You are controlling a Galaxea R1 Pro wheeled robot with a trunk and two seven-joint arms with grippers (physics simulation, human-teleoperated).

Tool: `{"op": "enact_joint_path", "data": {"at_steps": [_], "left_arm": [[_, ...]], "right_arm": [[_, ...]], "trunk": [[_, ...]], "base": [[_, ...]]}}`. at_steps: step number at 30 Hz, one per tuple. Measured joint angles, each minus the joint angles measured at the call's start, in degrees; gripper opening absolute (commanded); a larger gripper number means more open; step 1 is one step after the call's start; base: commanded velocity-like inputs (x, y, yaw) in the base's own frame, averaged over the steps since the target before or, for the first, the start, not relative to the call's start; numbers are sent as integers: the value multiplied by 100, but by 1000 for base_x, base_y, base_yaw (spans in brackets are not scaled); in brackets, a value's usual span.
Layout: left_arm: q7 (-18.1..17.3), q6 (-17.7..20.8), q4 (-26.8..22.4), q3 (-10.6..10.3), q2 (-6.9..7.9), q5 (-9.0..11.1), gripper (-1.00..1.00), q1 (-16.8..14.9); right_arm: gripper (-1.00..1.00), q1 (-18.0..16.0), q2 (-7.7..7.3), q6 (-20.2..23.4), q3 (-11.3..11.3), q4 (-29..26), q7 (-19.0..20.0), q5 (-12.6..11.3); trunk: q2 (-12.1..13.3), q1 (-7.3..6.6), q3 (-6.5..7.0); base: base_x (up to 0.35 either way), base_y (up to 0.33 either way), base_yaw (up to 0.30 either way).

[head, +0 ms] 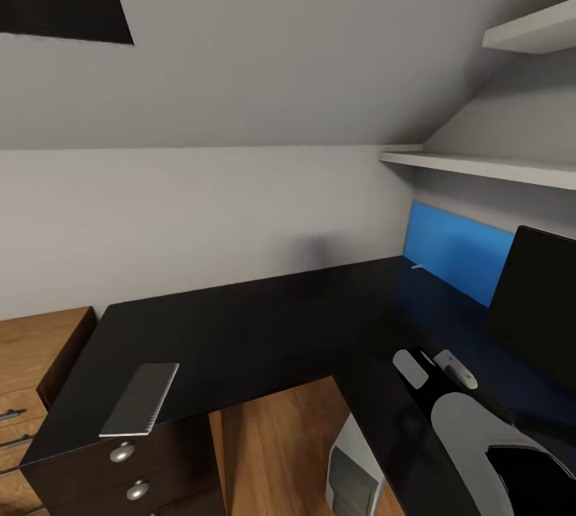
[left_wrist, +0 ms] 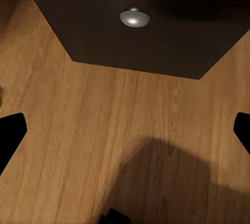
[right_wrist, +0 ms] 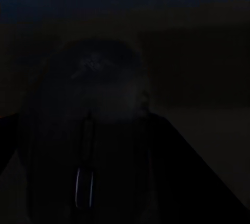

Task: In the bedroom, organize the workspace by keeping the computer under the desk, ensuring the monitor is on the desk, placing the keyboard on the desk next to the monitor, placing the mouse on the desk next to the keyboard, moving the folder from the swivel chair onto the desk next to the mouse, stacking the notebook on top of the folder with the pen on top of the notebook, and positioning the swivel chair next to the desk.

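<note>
Nearest, the right arm (head: 488,452) lies over the bench (head: 264,324); neither end effector's state can be told. Near the bench's left front corner, above the drawers, the notebook (head: 141,399) lies flat, long axis running front to back. By the right edge stands the monitor (head: 534,300); below the bench, the computer (head: 352,468).

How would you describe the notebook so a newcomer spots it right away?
Find the glossy black desk. Follow its top to the end above the black drawer unit, beside the wooden dresser. The notebook lies flat at that front edge, thin, grey, with white page edges.
</note>
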Motion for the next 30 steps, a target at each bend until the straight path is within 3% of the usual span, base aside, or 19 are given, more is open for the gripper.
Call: {"op": "enact_joint_path", "data": {"at_steps": [19,30], "left_arm": [[-9,19,0,28,-11,-7,100,0],[-10,17,0,18,-14,-15,100,-1]], "right_arm": [[-100,-1,-28,0,0,-9,0,18],[-100,-2,-34,0,16,-9,1,18]], "trunk": [[0,0,0],[-440,241,-197]], "base": [[0,0,0],[0,0,0]]}}
